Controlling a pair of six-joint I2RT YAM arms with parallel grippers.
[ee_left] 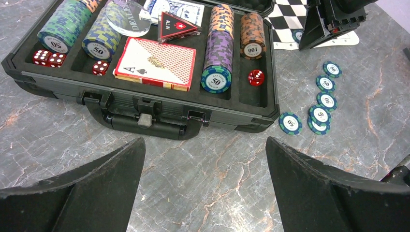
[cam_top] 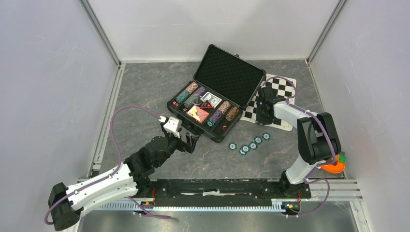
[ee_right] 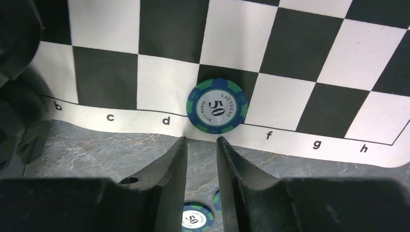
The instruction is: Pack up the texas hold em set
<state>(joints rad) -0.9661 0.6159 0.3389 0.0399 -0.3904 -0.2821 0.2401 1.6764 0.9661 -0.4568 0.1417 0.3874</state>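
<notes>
Fingers [ee_right: 174, 164] of the right gripper [ee_right: 201, 141] narrowed to a slim gap, nothing between them, tips just short of a teal striped chip [ee_right: 217, 106] lying flat at the lettered border of the chequered mat [ee_right: 300, 48]. Left gripper [ee_left: 204, 145] spread wide, empty, above the veined grey counter [ee_left: 193, 183] before the black hinged case [ee_left: 63, 84]. Lid up, dimpled foam inside. Foam slots holding a purple chip stack [ee_left: 217, 53], a brown chip stack [ee_left: 253, 34], a red deck [ee_left: 154, 63], a blue deck [ee_left: 176, 7], red dice [ee_left: 48, 58]. Loose teal chips [ee_left: 320, 115] in a curved line on the counter, right of the case.
</notes>
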